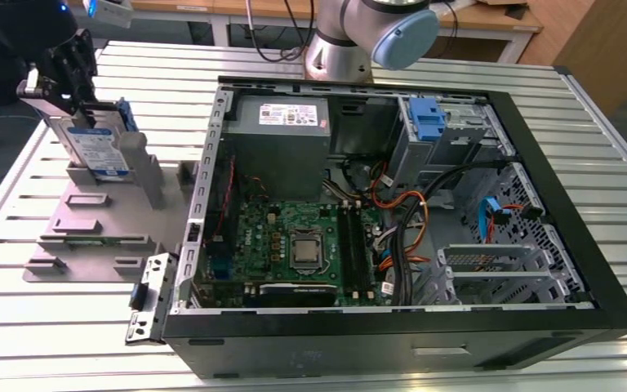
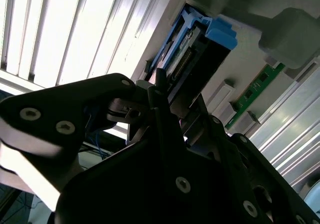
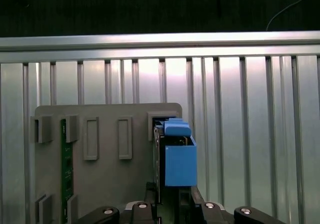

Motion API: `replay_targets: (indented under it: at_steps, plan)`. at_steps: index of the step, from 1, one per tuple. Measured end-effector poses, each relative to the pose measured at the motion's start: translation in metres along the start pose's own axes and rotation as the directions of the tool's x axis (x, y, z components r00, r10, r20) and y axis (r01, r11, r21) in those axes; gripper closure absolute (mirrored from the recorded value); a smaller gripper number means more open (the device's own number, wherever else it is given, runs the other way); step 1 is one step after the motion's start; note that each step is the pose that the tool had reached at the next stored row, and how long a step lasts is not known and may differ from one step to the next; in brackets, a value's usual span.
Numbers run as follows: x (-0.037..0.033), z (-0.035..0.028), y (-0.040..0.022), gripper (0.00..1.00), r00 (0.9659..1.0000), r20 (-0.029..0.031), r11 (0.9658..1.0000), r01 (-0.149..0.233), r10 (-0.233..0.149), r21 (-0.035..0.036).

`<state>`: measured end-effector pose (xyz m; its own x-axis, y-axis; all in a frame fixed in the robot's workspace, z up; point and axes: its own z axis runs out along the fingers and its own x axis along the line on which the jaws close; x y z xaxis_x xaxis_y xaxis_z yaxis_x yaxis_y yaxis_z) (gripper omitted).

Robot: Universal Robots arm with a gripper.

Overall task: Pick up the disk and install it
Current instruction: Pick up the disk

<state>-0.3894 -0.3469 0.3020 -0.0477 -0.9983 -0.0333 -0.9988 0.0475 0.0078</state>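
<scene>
Slatted aluminium table [image 1: 619,204] carries everything, and at the exterior view's left sits a grey fixture plate [image 1: 85,220] with upright slots. The disk [image 1: 98,147] stands on edge in one of those slots, label outward, and the gripper [image 1: 71,102] is at its upper end. Its jaws look clamped on the disk, one on each side, though how firmly they bite cannot be read. In the first wrist view the disk [image 3: 179,164] shows end-on, its blue carrier rising from the plate's slot just beside the claw. In the second wrist view a black fingertip [image 2: 160,79] lies against the disk's [image 2: 200,44] side. A green memory stick [image 3: 66,174] lies in another slot of the plate, well apart from the disk. Moving right, the open computer case [image 1: 553,188] lies on its side, with the grey power supply [image 1: 281,135] at the back and the motherboard [image 1: 281,245] below it. Further right, a blue bracket [image 1: 428,118] sits in the drive bay, with loose cables [image 1: 411,212] nearby. By its look the disk will handle as a dense, stiff metal slab with smooth faces that could slip, while the plastic carrier probably flexes. A hold across the broad flat faces near the upper end seems soundest, away from the connector edge and the carrier's thin clips, and knocks should be avoided.
</scene>
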Motion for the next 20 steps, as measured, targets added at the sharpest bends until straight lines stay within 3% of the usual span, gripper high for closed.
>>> replay_targets:
  at_steps: [11, 16, 20]
  plan:
    - [-0.0007, -0.0218, 0.0002, 0.65, 1.0, -0.0063, 1.0, 0.0, 0.0, 0.0002]
    - [-0.0012, -0.038, 0.0003, 0.65, 1.0, -0.0066, 1.0, 0.0, 0.0, 0.0001]
    - [-0.0013, -0.0401, 0.0003, 0.65, 1.0, -0.0066, 1.0, 0.0, 0.0, 0.0004]
